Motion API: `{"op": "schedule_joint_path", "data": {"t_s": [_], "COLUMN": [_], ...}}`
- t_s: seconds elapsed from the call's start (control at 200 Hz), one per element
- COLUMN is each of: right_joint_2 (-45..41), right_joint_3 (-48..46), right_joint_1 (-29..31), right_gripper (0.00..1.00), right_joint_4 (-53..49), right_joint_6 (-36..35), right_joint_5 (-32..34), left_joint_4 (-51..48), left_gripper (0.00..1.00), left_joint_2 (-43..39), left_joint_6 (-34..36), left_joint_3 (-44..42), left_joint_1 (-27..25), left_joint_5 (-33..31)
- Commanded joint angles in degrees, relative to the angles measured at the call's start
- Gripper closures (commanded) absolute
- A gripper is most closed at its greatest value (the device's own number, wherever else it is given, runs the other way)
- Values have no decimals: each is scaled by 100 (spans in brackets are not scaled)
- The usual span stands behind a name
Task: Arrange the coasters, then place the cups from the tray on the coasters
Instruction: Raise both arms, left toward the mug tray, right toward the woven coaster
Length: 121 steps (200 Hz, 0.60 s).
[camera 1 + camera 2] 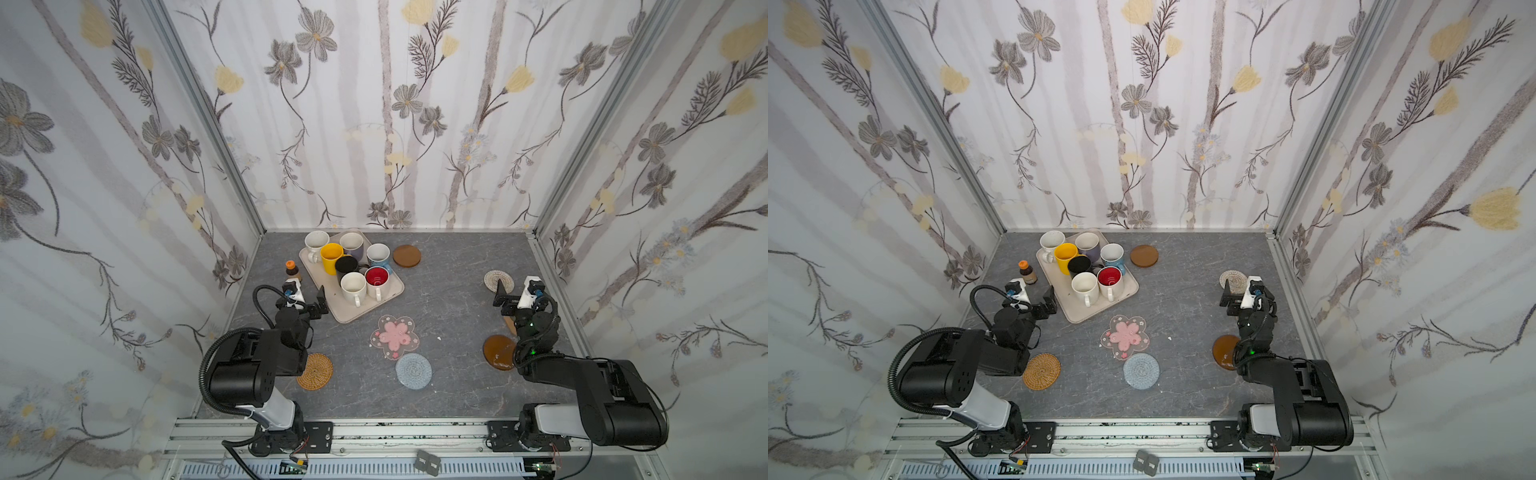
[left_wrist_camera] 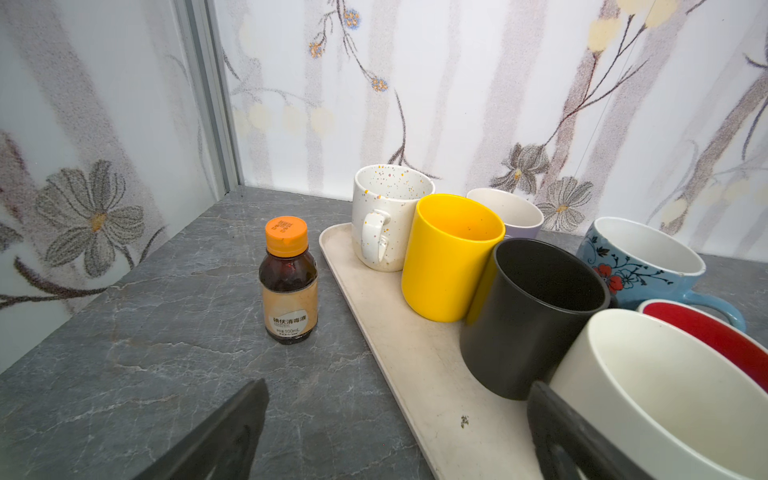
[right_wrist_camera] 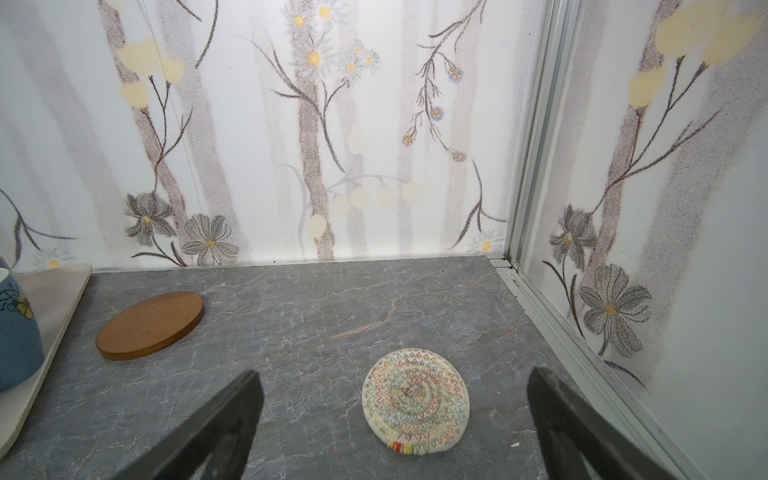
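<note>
Several cups stand crowded on the beige tray (image 1: 345, 312) at the back left, among them a yellow cup (image 2: 451, 257), a black cup (image 2: 536, 316) and a white cup (image 1: 353, 286). The coasters lie scattered on the grey table: wood disc (image 1: 407, 256), cream woven (image 3: 415, 401), pink blossom (image 1: 394, 336), grey-blue crochet (image 1: 413, 371), tan rattan (image 1: 316, 371) and amber disc (image 1: 498, 351). The brown paw one (image 1: 510, 325) is mostly hidden behind the right arm. My left gripper (image 2: 398, 390) hangs open over the tray's near-left edge. My right gripper (image 3: 395, 374) is open just before the woven coaster.
A small brown bottle with an orange cap (image 2: 288, 282) stands on the table just left of the tray. Flowered walls close in the back and both sides. An aluminium rail (image 1: 374, 432) carries both arm bases along the front.
</note>
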Motion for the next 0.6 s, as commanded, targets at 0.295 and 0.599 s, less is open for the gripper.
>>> {"op": "schedule_joint_path", "data": {"t_s": [0.295,0.599], "right_joint_2": [-2047,-3252], "right_joint_3": [560,1746], "right_joint_1": [176,189], "right_gripper": [0,2], "right_joint_4": [-2908,-5557], "right_joint_6": [931,1734], "right_joint_5": [1320,391], "left_joint_4": [-504,-3914], "left_gripper": [0,0], "left_joint_2": [-1691,-3857], "left_joint_6": [-623,-1700], "left_joint_3": [-412,976], "left_joint_1": [-6,-48], "left_joint_5": [-1612,-1316]}}
